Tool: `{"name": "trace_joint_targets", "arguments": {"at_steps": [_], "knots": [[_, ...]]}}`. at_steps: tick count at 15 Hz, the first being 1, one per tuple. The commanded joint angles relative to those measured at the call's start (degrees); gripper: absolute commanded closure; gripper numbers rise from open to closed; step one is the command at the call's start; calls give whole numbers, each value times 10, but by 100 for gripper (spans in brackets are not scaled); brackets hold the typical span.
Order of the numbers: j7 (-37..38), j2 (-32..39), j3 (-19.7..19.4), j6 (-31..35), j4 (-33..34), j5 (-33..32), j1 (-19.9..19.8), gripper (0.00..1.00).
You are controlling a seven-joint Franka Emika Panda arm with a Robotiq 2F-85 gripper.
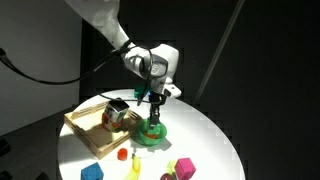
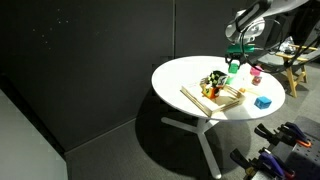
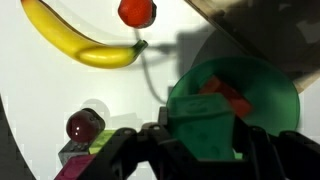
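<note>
- Presently my gripper (image 3: 198, 140) is clamped on a green block (image 3: 205, 122). In the wrist view a dark finger stands on either side of it.
- Seen from above, the block is boxy and shows no clear long axis. Its flat top faces the wrist camera, and its edges are turned slightly against the picture's edges.
- The block hangs in the air just above a green bowl (image 3: 262, 90). In the wrist view it covers the bowl's left part.
- A small red piece (image 3: 228, 92) lies in the bowl, just beyond the block. I cannot tell whether the two touch.
- My gripper (image 1: 151, 103) points straight down. The arm (image 1: 105, 22) slopes down from the upper left in an exterior view and bends at the wrist over the bowl (image 1: 152, 136).
- In an exterior view my gripper (image 2: 236, 58) hangs over the far side of the table (image 2: 180, 75).
- A wooden tray (image 1: 80, 125) with things in it sits just beside the bowl.
- A banana (image 3: 85, 42) lies on the table close to the bowl, its stem end toward it, with a red fruit (image 3: 137, 12) near that end.
- A dark red ball (image 3: 85, 125) sits by a pink block (image 3: 78, 165) beside my left finger in the wrist view.
- A blue cube (image 1: 92, 172) lies near the table's edge, in front of the tray.
</note>
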Motion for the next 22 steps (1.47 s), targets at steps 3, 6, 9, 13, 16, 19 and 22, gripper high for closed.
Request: {"name": "trace_joint_targets", "arguments": {"at_steps": [3, 6, 9, 13, 16, 19, 22], "knots": [[16, 44, -2, -33, 65, 13, -9, 69], [17, 49, -1, -32, 69, 10, -8, 19], [15, 47, -1, -29, 65, 9, -5, 5], [11, 34, 0, -26, 52, 8, -2, 0], [11, 22, -1, -23, 39, 6, 3, 0], [8, 4, 0, -21, 26, 5, 8, 0], [-2, -21, 3, -21, 9, 4, 13, 0]]}}
